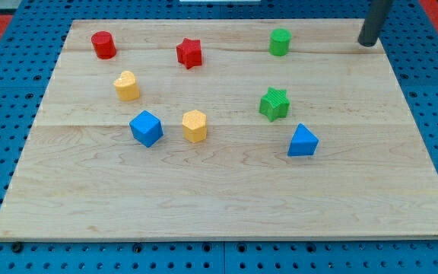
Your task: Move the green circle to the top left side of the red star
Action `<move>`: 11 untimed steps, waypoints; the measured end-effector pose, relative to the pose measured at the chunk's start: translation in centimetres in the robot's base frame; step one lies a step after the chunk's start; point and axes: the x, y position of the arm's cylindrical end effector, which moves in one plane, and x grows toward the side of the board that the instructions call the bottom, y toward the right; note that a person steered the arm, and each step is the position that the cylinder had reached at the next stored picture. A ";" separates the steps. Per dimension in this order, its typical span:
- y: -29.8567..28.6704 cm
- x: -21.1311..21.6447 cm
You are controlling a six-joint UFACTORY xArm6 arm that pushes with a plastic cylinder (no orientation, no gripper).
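My tip (366,43) rests near the table's (226,205) top right corner, touching nothing. The green circle (280,42) sits left of it along the top edge, with the red star (190,52) further left.

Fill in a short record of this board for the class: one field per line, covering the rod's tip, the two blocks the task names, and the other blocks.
tip: my tip at the view's top right, touching no block
green circle: near the top edge, left of the tip
red star: left of the green circle
goal spot: top left of the red star, not yet filled
other blocks: red cylinder, green star, yellow heart, yellow hexagon, blue cube, blue triangle
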 end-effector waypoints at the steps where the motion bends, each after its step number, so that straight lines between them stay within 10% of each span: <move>1: -4.2 0.7; 6: -28.5 -3.5; 11: -27.2 -3.7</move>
